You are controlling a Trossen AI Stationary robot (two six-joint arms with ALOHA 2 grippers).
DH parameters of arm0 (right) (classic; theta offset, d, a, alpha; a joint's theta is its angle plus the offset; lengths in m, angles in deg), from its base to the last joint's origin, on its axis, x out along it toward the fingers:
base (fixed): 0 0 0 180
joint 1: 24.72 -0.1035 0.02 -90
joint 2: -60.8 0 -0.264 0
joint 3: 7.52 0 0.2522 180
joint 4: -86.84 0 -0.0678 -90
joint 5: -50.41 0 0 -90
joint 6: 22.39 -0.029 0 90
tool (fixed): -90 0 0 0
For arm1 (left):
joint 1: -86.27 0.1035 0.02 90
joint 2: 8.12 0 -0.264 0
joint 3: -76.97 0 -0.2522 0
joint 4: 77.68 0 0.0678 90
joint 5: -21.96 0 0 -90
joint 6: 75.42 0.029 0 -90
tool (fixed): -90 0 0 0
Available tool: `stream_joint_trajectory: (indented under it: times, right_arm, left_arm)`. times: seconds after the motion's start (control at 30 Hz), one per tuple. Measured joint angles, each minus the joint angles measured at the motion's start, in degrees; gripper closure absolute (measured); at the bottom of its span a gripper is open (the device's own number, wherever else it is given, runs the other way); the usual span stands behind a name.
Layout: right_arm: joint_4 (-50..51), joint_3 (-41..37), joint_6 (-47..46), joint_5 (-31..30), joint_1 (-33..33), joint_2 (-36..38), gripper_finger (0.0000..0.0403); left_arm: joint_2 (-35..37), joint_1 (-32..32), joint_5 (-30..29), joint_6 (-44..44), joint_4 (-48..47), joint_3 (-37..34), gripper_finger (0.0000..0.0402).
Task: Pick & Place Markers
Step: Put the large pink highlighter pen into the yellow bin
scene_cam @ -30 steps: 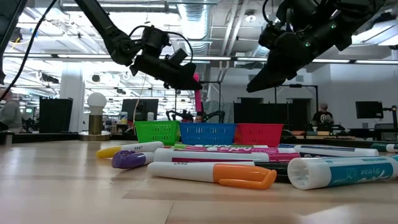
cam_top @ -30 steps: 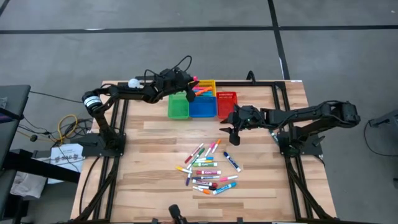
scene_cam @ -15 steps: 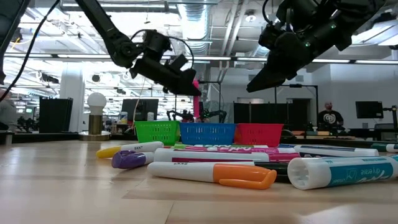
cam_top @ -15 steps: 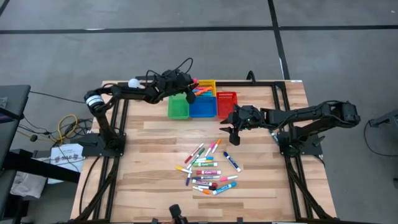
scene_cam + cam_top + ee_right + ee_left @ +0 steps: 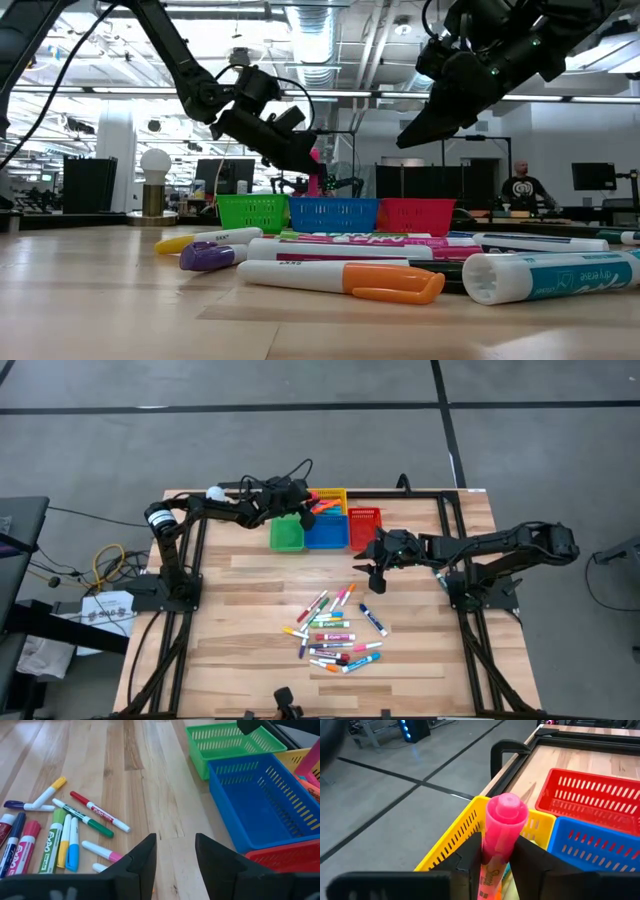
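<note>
Pink is the marker clamped between the left gripper's fingers, and since a second ago that gripper has lowered it a little toward the yellow basket at the back of the table, while the right gripper has kept its place above the bare wood in front of the red basket. From above, the held marker is barely a speck; the left wrist view shows it plainly, standing up between the dark fingers with the yellow basket's rim just behind it and the blue basket and red one alongside. The right wrist view shows the right gripper's fingers apart with nothing between them, something the level view across the table cannot settle. The remaining markers lie in a loose heap on the wood, nearer the front edge, well apart from the green basket.
</note>
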Motion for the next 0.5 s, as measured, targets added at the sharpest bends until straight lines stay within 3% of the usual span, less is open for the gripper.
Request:
stream_joint_trajectory:
  times: [0.3,0.5]
  right_arm:
    - [0.00,0.00,0.00,-0.02,0.00,0.00,0.0278]
    - [0.00,0.03,0.00,-0.02,0.00,0.00,0.0278]
  left_arm:
    - [0.00,-0.01,0.02,-0.95,0.04,0.00,0.0245]
    - [0.01,-0.01,0.02,-1.14,0.34,0.00,0.0224]
